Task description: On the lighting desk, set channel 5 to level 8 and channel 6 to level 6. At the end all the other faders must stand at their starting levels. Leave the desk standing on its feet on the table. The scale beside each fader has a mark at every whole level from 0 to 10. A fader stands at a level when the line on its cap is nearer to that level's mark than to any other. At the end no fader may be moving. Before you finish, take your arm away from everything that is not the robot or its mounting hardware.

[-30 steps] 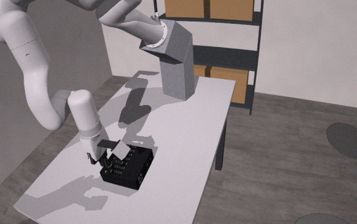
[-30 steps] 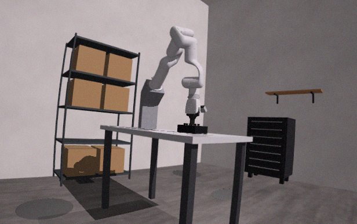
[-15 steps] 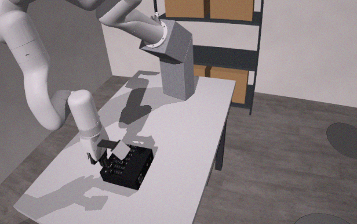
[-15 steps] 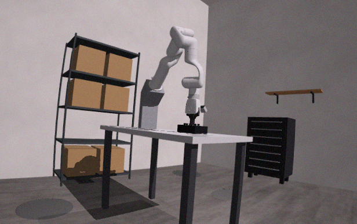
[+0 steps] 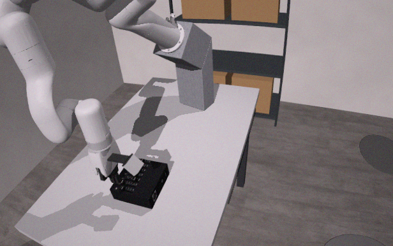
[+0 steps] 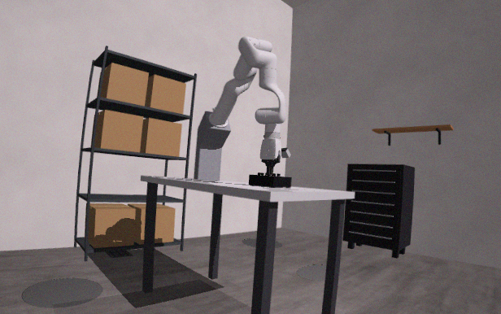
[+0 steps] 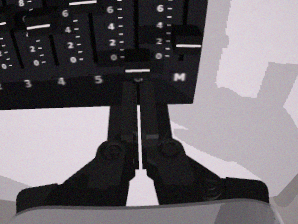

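Note:
The black lighting desk [image 5: 140, 183] stands flat on the white table near its front left; it also shows in the exterior view [image 6: 270, 180]. My gripper [image 7: 138, 99] [image 5: 110, 178] is shut and empty, pointing down at the desk's near edge. In the wrist view its tips sit right at the near side of the channel 6 fader cap [image 7: 137, 70], which stands at the bottom of its scale, near 0. The channel 5 cap [image 7: 83, 2] stands high, around 7 to 8. The master cap [image 7: 188, 44] stands near 2. The channel 6 label is hidden by the fingers.
The arm's grey base block [image 5: 194, 86] stands at the table's far end. A metal shelf with cardboard boxes [image 5: 249, 48] is behind the table. A black drawer cabinet [image 6: 378, 207] stands off to the side. The table's left edge is close to the desk.

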Tool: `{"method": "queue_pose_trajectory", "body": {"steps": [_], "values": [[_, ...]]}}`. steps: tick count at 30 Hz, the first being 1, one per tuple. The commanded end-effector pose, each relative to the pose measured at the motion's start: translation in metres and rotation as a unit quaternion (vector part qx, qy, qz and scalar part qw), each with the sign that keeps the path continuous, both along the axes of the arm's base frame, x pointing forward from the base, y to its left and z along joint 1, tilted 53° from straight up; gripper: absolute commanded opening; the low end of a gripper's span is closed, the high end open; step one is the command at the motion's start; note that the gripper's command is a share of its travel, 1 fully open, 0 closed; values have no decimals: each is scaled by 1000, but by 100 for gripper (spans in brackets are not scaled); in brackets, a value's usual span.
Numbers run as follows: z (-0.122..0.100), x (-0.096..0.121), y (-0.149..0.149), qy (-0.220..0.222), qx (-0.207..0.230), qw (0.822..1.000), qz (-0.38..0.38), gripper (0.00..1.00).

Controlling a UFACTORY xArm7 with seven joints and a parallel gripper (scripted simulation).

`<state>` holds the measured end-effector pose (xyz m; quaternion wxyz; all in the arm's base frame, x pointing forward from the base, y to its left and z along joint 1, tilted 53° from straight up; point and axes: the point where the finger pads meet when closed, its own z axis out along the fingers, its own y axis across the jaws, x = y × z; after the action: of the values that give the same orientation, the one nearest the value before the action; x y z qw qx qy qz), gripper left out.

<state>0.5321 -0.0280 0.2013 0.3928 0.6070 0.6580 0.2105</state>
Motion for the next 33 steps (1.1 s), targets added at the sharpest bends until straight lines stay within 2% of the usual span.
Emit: {"method": "queue_pose_trajectory", "body": {"steps": [1,33], "values": [[1,0,1,-1,0,1000,0,0],[-3,1,13,-1,0,1000,0,0]]}}
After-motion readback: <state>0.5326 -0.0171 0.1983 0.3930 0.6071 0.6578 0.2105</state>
